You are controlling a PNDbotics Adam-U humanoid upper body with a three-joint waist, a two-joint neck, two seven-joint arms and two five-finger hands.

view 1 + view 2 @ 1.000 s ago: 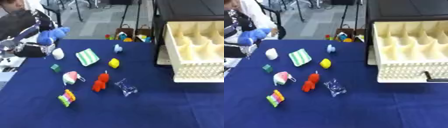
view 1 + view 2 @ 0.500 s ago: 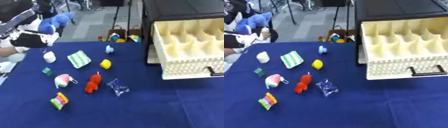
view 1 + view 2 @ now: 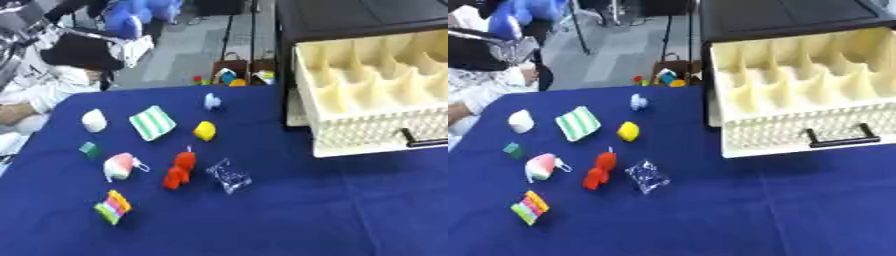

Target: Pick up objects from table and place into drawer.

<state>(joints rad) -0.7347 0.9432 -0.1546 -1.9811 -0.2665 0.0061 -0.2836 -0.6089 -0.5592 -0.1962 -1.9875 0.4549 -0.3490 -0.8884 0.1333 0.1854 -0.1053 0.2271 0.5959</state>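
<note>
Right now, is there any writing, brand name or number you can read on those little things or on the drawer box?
None: no text can be read in either view.
The cream drawer with its black handle shows only a dotted pattern on its front, no label.
The green-striped item, yellow piece, red toy and rainbow-striped block show colours only.
The clear packet is too blurred to tell.

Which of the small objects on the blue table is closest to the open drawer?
The clear packet, sitting right of the green-and-white striped item. The small pale blue piece is nearly as close to the cream drawer; the red toy and the rest lie farther left.
</note>
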